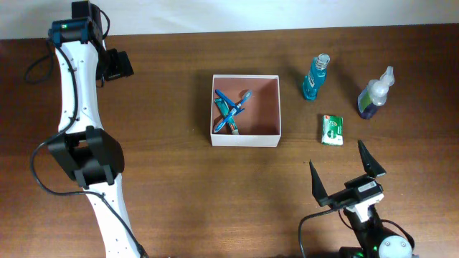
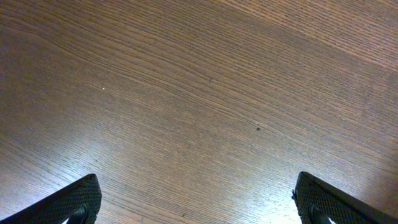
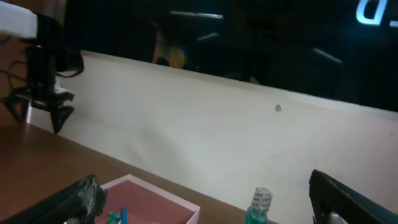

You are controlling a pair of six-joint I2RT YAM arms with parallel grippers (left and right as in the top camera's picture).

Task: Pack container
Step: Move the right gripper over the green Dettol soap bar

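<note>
The container [image 1: 270, 92], a square white box with a pinkish-brown inside, sits mid-table. In it lie a blue toothbrush [image 1: 232, 101] and a green-and-white toothpaste tube [image 1: 227, 118]. The box also shows in the right wrist view [image 3: 155, 193]. To its right stand a blue bottle [image 1: 316, 79], a clear bottle with blue liquid [image 1: 376, 94], and a small green packet [image 1: 332, 130]. My right gripper [image 1: 346, 170] is open and empty near the front edge, below the packet. My left gripper [image 1: 115, 64] is open over bare wood at the far left.
A white wall runs behind the table's far edge [image 3: 236, 137]. The left arm's white body [image 1: 86, 136] stretches along the table's left side. The left wrist view shows only wood grain [image 2: 199, 93].
</note>
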